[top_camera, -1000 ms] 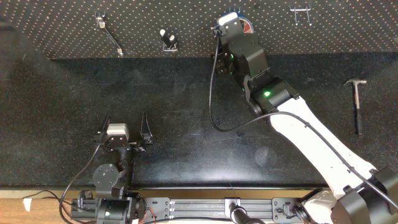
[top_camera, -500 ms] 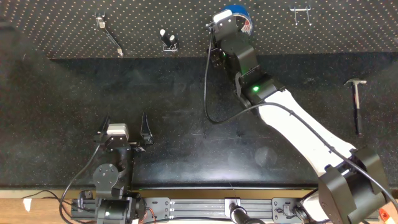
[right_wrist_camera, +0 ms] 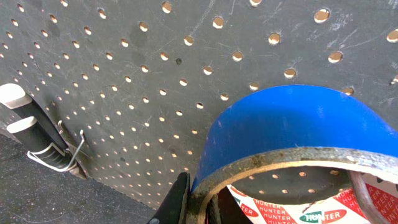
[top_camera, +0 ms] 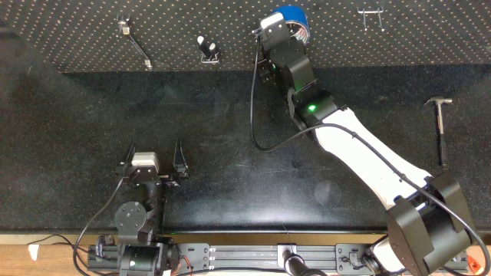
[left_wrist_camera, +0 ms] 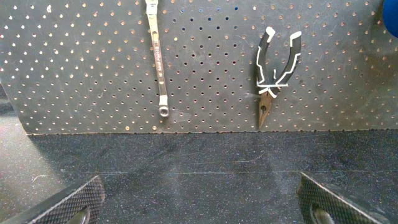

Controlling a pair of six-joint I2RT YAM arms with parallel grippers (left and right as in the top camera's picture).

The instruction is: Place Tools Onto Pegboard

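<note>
Right gripper (top_camera: 279, 23): upper centre of the top view, against the pegboard (top_camera: 77, 38). Its fingers are drawn in tight on the wall of the blue tape roll (top_camera: 296, 18). In the right wrist view one finger (right_wrist_camera: 179, 200) lies on the roll's outer face and the other sits just inside the rim.

Blue tape roll (right_wrist_camera: 292, 124): held up at the pegboard (right_wrist_camera: 124, 62), its open side turned toward the wrist camera. Whether it touches the board or hangs on a peg cannot be told.

Left gripper (top_camera: 155, 149): lower left of the top view, low over the black table mat (top_camera: 230, 153), well apart from the board. The fingers are spread wide with nothing between them. The left wrist view shows the two fingertips (left_wrist_camera: 68, 202) far apart over bare mat.

Wrench (top_camera: 136, 44): hung on the pegboard, upper left of the top view, slightly tilted. It also shows on the board (left_wrist_camera: 81, 62) in the left wrist view (left_wrist_camera: 158, 59).

Pliers (top_camera: 205, 49): hung on the board between the wrench and the tape roll, nose pointing down (left_wrist_camera: 273, 68).

Hammer (top_camera: 440, 130): lying flat on the mat at the right edge of the top view, head toward the board, touched by neither gripper.

Hook (top_camera: 371, 17): upper right of the board, carrying nothing.
</note>
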